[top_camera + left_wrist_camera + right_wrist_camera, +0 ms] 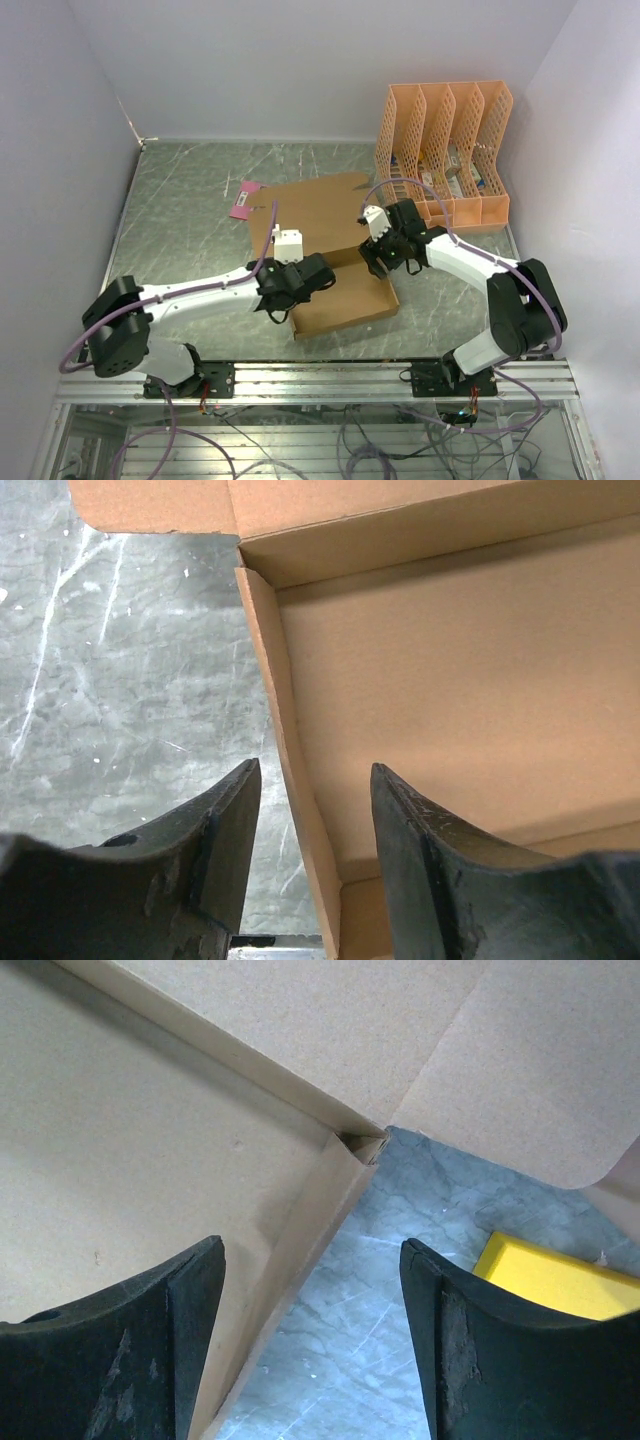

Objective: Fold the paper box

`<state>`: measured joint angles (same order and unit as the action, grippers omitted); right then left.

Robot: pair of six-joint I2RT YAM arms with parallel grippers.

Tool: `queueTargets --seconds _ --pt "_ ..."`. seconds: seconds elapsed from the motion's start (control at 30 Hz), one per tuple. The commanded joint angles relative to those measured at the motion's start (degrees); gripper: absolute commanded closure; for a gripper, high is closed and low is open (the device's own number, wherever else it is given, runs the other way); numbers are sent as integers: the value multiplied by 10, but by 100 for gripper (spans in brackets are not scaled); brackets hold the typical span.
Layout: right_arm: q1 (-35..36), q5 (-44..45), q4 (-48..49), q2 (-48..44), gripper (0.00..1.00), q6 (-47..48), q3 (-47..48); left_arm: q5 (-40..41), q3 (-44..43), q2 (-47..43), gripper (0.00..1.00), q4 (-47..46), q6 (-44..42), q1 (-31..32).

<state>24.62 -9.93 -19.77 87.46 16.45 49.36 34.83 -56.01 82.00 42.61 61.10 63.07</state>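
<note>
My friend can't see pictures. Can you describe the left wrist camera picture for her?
The open left tool straddles the upright side wall of a shallow, plain brown cardboard box lying on a grey marbled table.

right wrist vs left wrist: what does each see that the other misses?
Only right wrist: the right gripper, open astride one wall of the paper box, and a yellow block on the table outside. Only left wrist: the left gripper, open astride another wall. Both: brown box floor, an upright corner, grey marbled table.
</note>
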Motion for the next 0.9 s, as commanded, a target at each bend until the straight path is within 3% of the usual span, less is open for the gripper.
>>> queueTargets --seconds 0.0,0.27,0.47,0.6,0.73,0.87 --pt "-4 -15 1 -13 30 2 -3 -8 22 -40 41 -41 -16 -2" --pt "-8 -33 2 -26 29 5 -7 -18 41 -82 36 -74 -35 -3" --pt "-9 -34 0 -26 29 7 -9 -46 70 -153 33 -116 -54 -38" --pt "-10 -35 -3 -24 29 11 -12 -112 109 -240 28 -169 -91 -114" --pt "-11 -35 -5 -22 30 13 -12 -180 147 -329 16 -207 -126 -216" --pt "-10 -38 -7 -17 31 15 -11 -281 181 -356 11 -248 -153 -336"
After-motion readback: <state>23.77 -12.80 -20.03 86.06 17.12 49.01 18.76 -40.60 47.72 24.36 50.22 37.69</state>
